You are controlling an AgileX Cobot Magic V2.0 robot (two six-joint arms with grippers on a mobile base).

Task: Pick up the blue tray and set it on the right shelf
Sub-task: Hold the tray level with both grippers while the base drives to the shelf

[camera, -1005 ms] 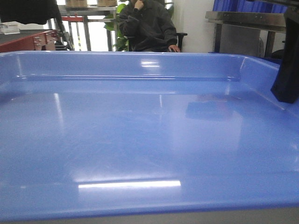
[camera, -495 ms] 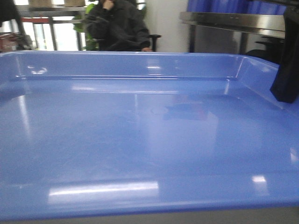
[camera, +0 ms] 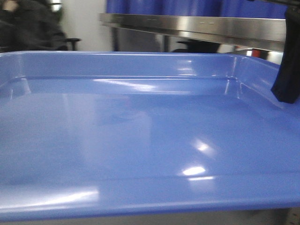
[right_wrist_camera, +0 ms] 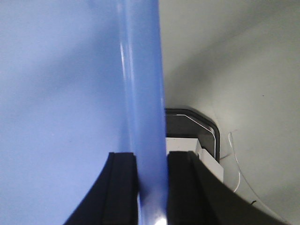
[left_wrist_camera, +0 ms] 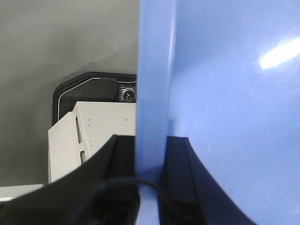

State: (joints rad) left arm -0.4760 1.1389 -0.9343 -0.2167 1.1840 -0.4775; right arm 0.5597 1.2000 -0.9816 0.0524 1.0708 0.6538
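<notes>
The blue tray point(camera: 140, 136) fills the front view, held level and close to the camera. My left gripper point(left_wrist_camera: 150, 154) is shut on the tray's left rim point(left_wrist_camera: 152, 93). My right gripper point(right_wrist_camera: 151, 161) is shut on the tray's right rim point(right_wrist_camera: 143, 93); one black finger point(camera: 287, 75) shows over the rim at the right edge of the front view. The right shelf point(camera: 197, 28) shows as a shiny steel rail across the top, beyond the tray's far rim. The left gripper is out of sight in the front view.
Blue bins point(camera: 187, 6) stand on the steel shelf. A seated person in dark clothes point(camera: 28, 28) is at the far left behind the tray. The robot's white base point(left_wrist_camera: 93, 136) and grey floor point(left_wrist_camera: 56, 47) lie below the tray.
The background has swept to the left: the seated person went from centre to the far left edge and the steel shelf came from the right edge into the middle. The tray stays fixed in both grippers.
</notes>
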